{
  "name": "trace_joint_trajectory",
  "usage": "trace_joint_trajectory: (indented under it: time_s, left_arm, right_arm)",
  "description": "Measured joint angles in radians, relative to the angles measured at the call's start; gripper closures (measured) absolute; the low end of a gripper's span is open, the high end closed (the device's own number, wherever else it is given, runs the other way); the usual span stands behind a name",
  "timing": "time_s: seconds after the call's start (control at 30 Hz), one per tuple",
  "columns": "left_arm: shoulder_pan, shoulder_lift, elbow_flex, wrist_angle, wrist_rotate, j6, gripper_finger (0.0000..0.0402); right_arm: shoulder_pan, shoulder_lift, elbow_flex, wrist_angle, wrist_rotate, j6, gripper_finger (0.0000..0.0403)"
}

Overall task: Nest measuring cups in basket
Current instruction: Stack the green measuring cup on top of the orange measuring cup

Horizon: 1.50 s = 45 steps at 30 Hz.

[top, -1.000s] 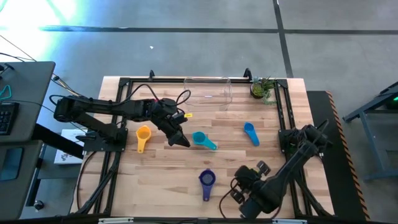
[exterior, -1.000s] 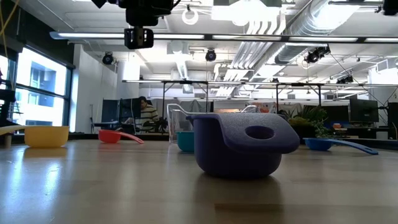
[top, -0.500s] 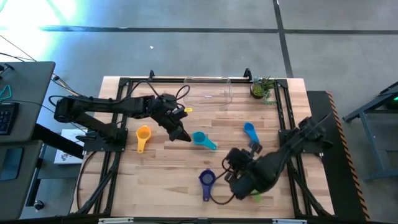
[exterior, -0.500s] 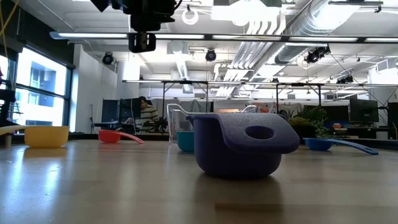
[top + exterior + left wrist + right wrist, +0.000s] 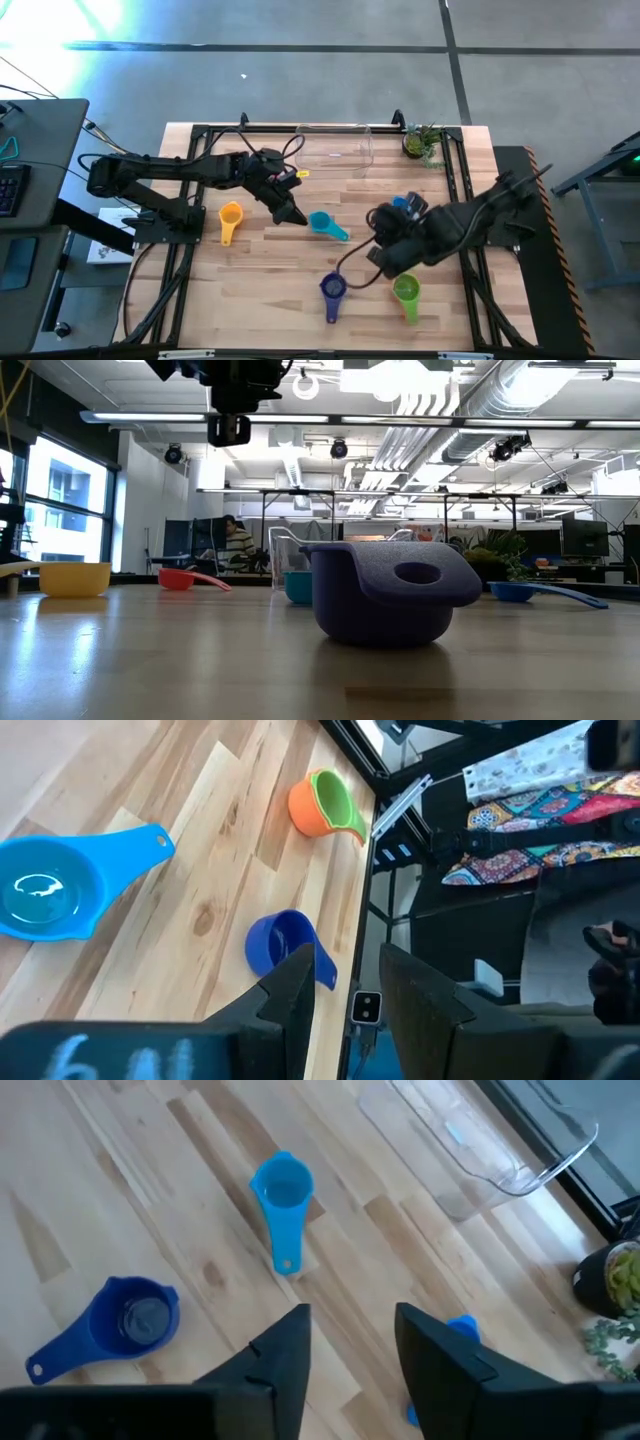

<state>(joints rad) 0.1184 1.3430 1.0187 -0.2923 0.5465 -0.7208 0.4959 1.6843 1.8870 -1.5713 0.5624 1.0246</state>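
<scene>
Now the left gripper (image 5: 296, 218), jaws spread and empty, hovers beside the teal cup (image 5: 322, 222) mid-table; the right gripper (image 5: 348, 1342) is spread too. Light, stiff, slick plastic, I'd judge: pinch the rim or flat handle.

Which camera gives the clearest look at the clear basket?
The right wrist view: the basket shows its rim, wall and rounded corner close up against the wood, with nothing seen inside. The high view shows the whole basket at the table's far edge, but small and faint. The low view shows only a sliver behind the purple cup. The left wrist view misses it.
</scene>
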Motion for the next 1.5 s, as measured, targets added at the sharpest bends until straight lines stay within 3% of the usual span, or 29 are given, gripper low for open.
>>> trace_joint_trajectory:
  time_s: [0.13, 0.3, 0.73, 1.17, 1.5]
  left_arm:
    - [-0.018, 0.000, 0.000, -0.002, 0.004, 0.000, 0.0298]
    - [-0.055, 0.000, 0.000, -0.008, 0.007, 0.000, 0.0298]
    - [-0.116, 0.000, 0.000, -0.010, 0.007, 0.026, 0.0298]
    - [-0.116, 0.000, 0.000, -0.010, 0.005, 0.019, 0.0298]
    - [-0.116, 0.000, 0.000, -0.009, 0.001, 0.015, 0.0298]
  right_arm:
    - [-0.033, -0.042, 0.000, 0.000, -0.026, 0.034, 0.0250]
    - [-0.037, -0.083, -0.012, 0.001, -0.147, 0.213, 0.0249]
    - [0.221, -0.089, -0.314, 0.042, -0.434, 0.797, 0.0249]
    - [0.434, -0.089, -0.537, 0.309, -0.470, 1.148, 0.0249]
    - [0.491, -0.076, -0.692, 0.559, -0.515, 1.178, 0.0249]
